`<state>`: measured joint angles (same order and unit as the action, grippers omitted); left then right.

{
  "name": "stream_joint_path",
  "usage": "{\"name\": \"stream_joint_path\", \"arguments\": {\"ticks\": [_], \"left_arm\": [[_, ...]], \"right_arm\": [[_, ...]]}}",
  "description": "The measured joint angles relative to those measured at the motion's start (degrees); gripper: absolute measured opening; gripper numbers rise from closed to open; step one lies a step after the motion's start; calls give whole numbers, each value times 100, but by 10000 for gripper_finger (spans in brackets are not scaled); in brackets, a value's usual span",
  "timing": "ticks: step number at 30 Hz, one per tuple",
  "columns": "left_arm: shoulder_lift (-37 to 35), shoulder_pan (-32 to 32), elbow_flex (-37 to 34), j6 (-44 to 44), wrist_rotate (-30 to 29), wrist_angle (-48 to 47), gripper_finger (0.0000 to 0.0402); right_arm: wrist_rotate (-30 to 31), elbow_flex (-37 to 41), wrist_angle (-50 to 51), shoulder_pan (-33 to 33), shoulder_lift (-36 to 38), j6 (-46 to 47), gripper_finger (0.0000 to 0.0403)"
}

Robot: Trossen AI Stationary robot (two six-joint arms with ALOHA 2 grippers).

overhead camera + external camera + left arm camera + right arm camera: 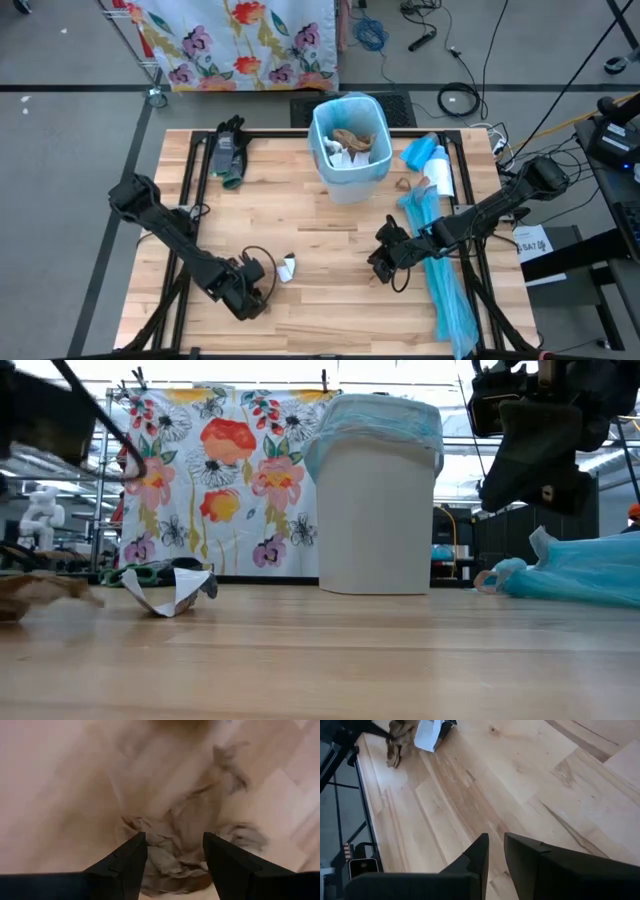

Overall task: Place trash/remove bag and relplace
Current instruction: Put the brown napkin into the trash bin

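Observation:
My left gripper [255, 292] is low over the near-left part of the table, open. Its fingers stand on either side of a crumpled brown paper scrap [200, 815], which lies at table level in the low view [35, 592]. A folded white scrap [287, 268] rests on the wood just beside it [170, 592]. My right gripper [383, 262] hangs above the table right of centre, shut and empty [496, 836]. The white bin [375, 510] with a light-blue liner stands at the far middle [322, 120]; brown and white scraps lie inside it. My left gripper has the crumpled brown paper [172, 852] between its open fingers, coming at it from above. I cannot tell whether the fingers touch it.
Long light-blue plastic sheets [440, 260] lie along the table's right side, close to my right arm. A small brown scrap [405, 185] sits near the bin. A dark glove-like object [229, 152] lies at the far left. A floral cloth [220, 470] hangs behind the table.

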<state>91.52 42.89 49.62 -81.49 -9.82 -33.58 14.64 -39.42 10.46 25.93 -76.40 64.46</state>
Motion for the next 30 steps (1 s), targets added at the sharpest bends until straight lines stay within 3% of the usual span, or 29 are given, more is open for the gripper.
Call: {"name": "stream_joint_path", "arguments": {"ticks": [4, 6, 11, 12, 15, 21, 26, 30], "left_arm": [[239, -2, -160, -209, 252, 70, 194], [264, -47, -183, -225, 311, 72, 174], [104, -216, -114, -195, 505, 28, 30], [16, -224, -86, -208, 458, -87, 18], [-309, -252, 203, -263, 441, -541, 9], [-1022, -381, 1201, -267, 274, -3162, 4], [-1654, -718, 2160, -176, -377, -4913, 3], [-2028, -1344, 2758, 308, -979, -5563, 2]], "right_arm": [[-2, 0, 1, 2, 0, 87, 51], [2, 0, 0, 2, 0, 87, 51], [17, 0, 1, 2, -2, 66, 51], [20, 0, 4, 2, -2, 51, 51], [23, 0, 4, 2, -2, -68, 51], [26, 0, 7, -11, -2, -163, 51], [25, 0, 16, -27, -2, -250, 51], [46, -2, 10, -85, -2, -460, 51]]}}
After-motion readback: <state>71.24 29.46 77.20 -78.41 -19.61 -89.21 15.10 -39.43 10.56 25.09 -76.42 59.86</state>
